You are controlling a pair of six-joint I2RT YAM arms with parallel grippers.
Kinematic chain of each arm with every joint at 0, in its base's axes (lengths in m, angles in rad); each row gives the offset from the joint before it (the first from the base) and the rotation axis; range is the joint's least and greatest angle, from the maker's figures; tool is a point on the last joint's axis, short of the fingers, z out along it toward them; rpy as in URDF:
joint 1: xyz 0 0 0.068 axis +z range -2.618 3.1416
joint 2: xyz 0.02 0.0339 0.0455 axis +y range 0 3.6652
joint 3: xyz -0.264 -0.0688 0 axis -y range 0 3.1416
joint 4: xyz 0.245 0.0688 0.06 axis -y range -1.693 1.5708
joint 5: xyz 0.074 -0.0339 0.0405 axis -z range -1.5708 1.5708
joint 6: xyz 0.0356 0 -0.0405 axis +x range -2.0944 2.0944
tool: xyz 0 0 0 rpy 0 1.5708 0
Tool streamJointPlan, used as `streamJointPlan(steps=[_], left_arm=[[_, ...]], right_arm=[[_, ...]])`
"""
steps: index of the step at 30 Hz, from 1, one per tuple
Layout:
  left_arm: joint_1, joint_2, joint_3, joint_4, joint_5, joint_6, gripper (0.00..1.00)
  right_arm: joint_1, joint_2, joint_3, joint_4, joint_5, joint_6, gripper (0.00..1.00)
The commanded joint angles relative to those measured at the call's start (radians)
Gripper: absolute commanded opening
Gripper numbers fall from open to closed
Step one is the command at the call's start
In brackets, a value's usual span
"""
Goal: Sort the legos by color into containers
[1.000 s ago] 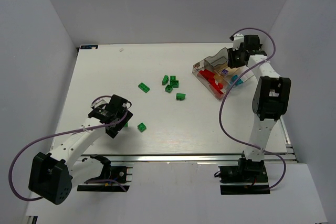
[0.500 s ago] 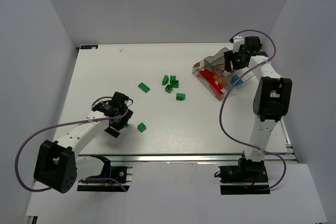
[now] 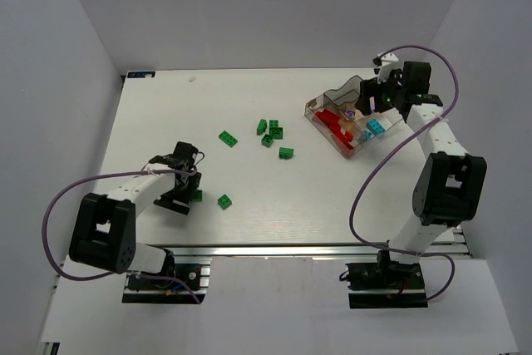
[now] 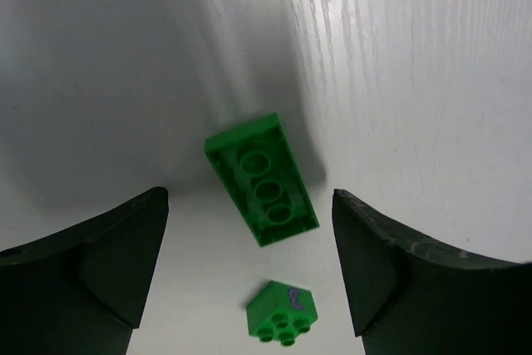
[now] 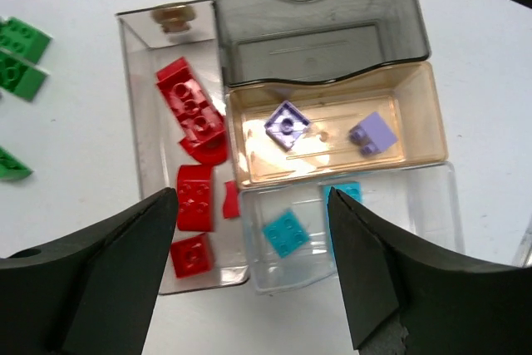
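My left gripper (image 3: 192, 192) hangs open just above the table at the front left. Between its fingers lies a long green lego (image 4: 261, 179), studs down, untouched. A small square green lego (image 4: 282, 313) sits just beyond it, also seen as the green lego (image 3: 224, 201). The containers are one divided tray (image 3: 314, 108) at the back right. My right gripper (image 5: 253, 234) is open and empty above the tray (image 5: 416, 214). Red legos (image 5: 193, 122) fill its left compartment, pale purple ones (image 5: 287, 125) the tan one, cyan ones (image 5: 285, 232) the clear one.
Several more green legos (image 3: 274, 132) lie loose mid-table left of the tray, one (image 3: 228, 138) a little apart. The dark smoky compartment (image 5: 320, 31) at the tray's far side holds nothing. Grey walls close in the table's left, back and right.
The right gripper's jaws have spread wide above the tray and that arm's elbow has swung right. The left arm has folded in, bringing its open gripper down over the long green lego.
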Motion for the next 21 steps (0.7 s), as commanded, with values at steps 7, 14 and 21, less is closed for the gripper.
streamJointPlan(steps=[7,14,21], left_arm=[[0.083,0.056,0.028,0.043,0.007,-0.038,0.75],[0.127,0.097,0.025,0.071,0.073,-0.032,0.47],[0.136,0.058,0.022,0.134,0.162,0.074,0.17]], right_arm=[[-0.004,-0.16,-0.166,0.071,-0.093,0.029,0.78],[-0.007,-0.194,-0.206,0.074,-0.103,0.038,0.78],[-0.011,-0.211,-0.214,0.074,-0.115,0.046,0.78]])
